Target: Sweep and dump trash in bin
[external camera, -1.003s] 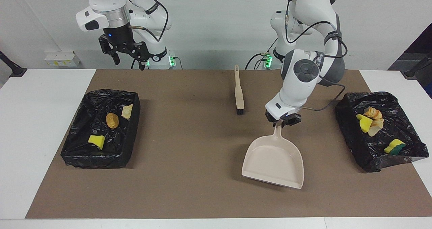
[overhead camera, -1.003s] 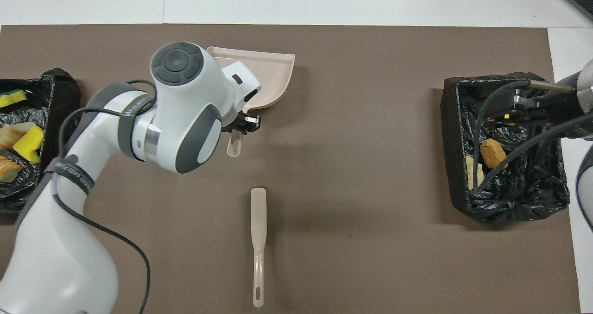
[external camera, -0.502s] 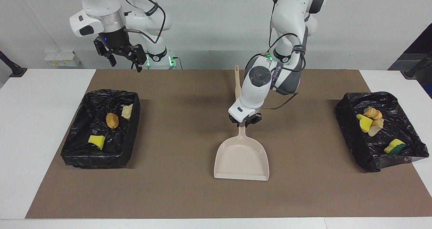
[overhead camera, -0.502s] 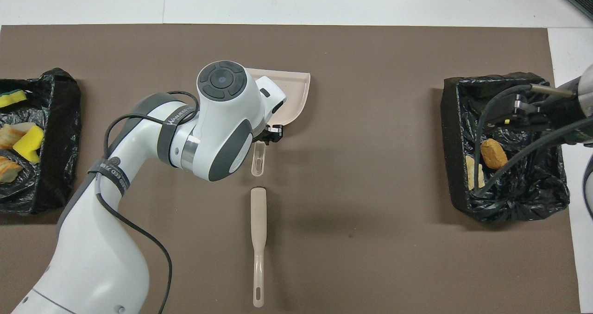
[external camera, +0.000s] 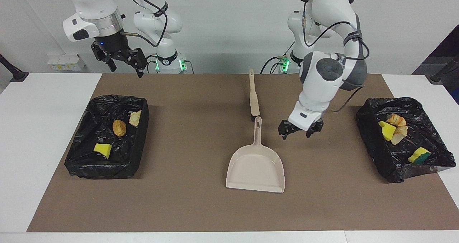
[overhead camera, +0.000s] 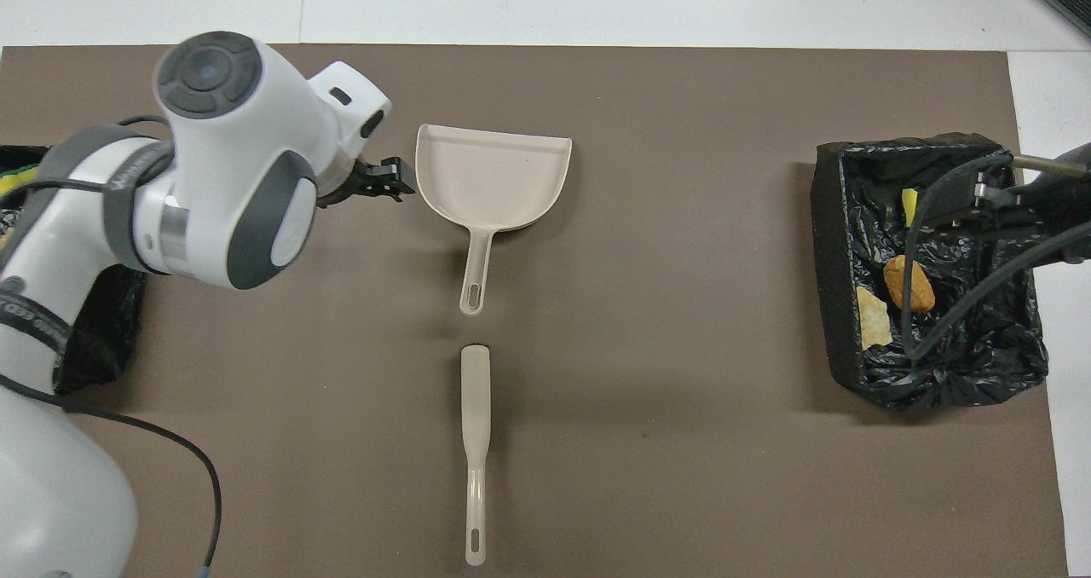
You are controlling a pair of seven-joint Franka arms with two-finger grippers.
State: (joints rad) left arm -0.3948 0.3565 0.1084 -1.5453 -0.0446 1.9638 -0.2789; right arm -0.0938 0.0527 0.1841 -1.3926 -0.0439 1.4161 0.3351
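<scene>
- Right gripper [external camera: 122,62] hangs high near its base, toward the right arm's end of the table, fingers spread, holding nothing (arm waiting).
- Brush [external camera: 254,96] lies flat mid-mat, long axis running straight away from the robots, handle end nearest them.
- Dustpan [external camera: 256,163] lies flat just past the brush and in line with it, handle pointing back at the robots, open mouth facing away (pan empty).
- Left gripper [external camera: 297,131] moves well above bare mat beside the dustpan handle, toward the left arm's end; fingers spread, clear of the handle.
- Trash: three scraps [external camera: 119,127] in the black-lined bin [external camera: 82,162] at the right arm's end; four scraps [external camera: 391,129] in the other bin [external camera: 373,153] at the left arm's end, green-topped sponge [external camera: 419,155] farthest from the robots.
</scene>
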